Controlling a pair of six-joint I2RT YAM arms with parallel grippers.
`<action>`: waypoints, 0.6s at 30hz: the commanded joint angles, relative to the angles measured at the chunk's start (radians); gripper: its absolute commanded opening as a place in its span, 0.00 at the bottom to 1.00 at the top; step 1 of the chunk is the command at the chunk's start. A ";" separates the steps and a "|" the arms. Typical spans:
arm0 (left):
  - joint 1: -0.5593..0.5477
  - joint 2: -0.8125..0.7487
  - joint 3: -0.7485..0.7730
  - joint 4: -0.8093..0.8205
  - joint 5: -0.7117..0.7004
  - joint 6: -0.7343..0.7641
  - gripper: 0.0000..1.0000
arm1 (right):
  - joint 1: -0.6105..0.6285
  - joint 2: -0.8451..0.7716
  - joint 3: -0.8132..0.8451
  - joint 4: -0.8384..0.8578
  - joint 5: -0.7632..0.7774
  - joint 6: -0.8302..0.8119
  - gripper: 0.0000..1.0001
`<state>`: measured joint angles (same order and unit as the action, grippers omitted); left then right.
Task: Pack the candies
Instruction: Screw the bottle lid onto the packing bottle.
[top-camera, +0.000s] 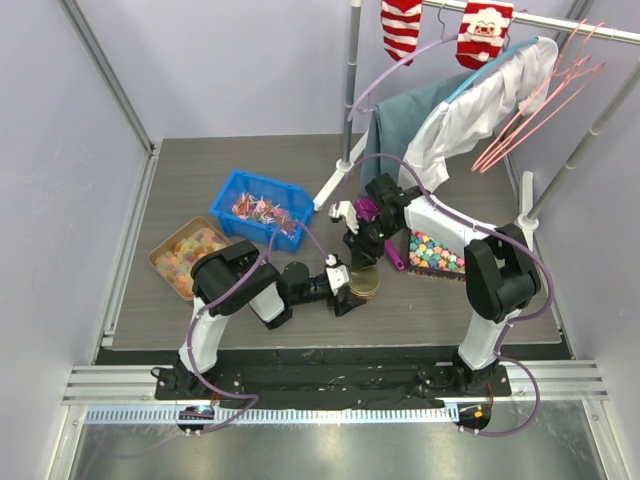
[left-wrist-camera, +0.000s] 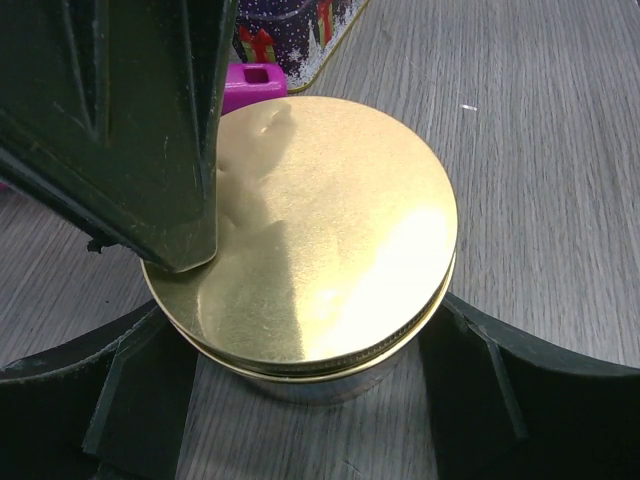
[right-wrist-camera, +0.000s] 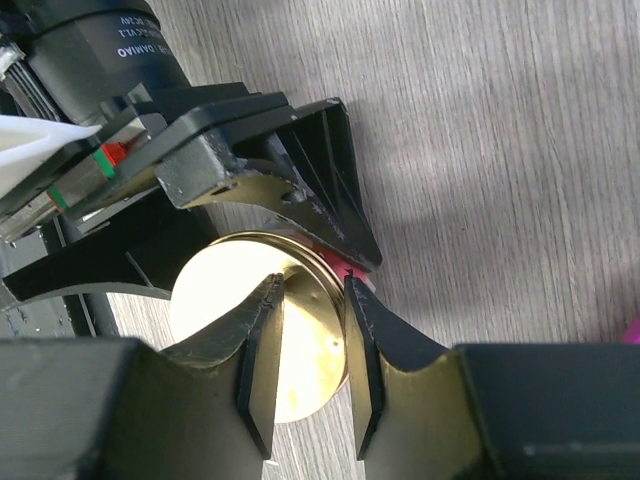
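Centrally, left hand (left-wrist-camera: 300, 312) clasps the gold-lidded jar (left-wrist-camera: 330, 230) on the surface (left-wrist-camera: 560, 150); right hand (right-wrist-camera: 312, 285) hovers slightly spread just above it. Upper left, candies (top-camera: 262, 208) fill a blue bin (top-camera: 228, 190). Brace the jar firmly while working the top.

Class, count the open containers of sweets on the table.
3: blue bin back left, tray near left, box on the right, partly behind the right arm. The jar is lidded. None seem hidden.
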<state>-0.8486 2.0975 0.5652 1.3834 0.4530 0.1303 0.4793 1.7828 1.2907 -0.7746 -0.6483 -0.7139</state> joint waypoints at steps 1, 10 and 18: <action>0.006 0.022 -0.001 0.128 -0.031 0.055 0.82 | -0.016 0.003 0.010 -0.002 0.021 -0.039 0.34; 0.006 0.022 0.001 0.124 -0.040 0.051 0.82 | -0.034 -0.028 -0.048 -0.046 0.035 -0.062 0.24; 0.006 0.021 0.002 0.118 -0.045 0.049 0.82 | -0.085 -0.103 -0.155 -0.060 0.039 -0.073 0.23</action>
<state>-0.8520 2.0975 0.5690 1.3785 0.4629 0.1287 0.4210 1.7164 1.2049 -0.7399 -0.6739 -0.7567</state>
